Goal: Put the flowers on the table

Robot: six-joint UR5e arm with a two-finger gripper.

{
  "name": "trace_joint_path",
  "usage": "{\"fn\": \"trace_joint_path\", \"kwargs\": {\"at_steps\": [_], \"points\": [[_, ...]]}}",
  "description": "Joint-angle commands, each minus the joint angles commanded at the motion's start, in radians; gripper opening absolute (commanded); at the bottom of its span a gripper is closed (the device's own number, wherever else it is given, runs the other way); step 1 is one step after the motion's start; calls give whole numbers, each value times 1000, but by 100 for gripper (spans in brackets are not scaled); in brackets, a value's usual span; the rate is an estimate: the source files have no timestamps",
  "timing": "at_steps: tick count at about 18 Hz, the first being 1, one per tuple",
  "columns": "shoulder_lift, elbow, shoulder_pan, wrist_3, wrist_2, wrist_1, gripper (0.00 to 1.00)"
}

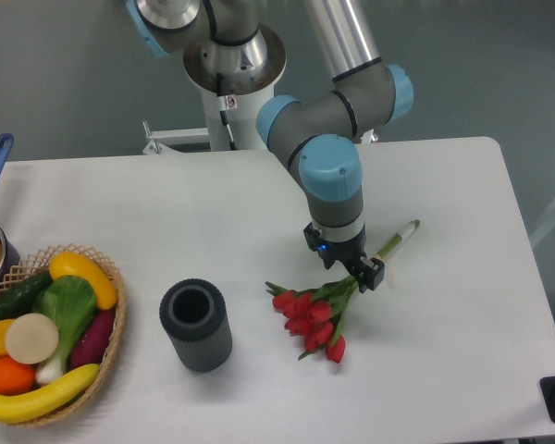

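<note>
Left of the flowers (313, 317): vase (196, 326), basket (111, 326).

Arm: mine reaches down from the grey base at the top, elbow bent, blue-capped wrist pointing straight down.
Gripper (354, 275): low, right at my wrist's lower end, tips down.
Jaws: opening at the flower stems.

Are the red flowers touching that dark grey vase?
Apart. The fixed camera shows a plain strip of bare white table between the flowers and the vase.
</note>
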Motion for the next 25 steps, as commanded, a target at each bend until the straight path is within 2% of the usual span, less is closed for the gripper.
{"fn": "trace_joint_path", "kwargs": {"at_steps": [5,7,10,11,13,16,18,20,25], "points": [[54,74,15,-20,-43,-23,100],[69,110,40,-11,-54,-66,100],[94,205,84,23,-126,-240,100],[98,236,98,61,-131,-308,100],[109,278,124,159,-134,-400,100],[152,289,176,309,-137,-488,100],[179,282,239,401,-186,-538,100],[202,270,291,466,-229,-557,100],[248,237,389,661,-241,-598,100]]}}
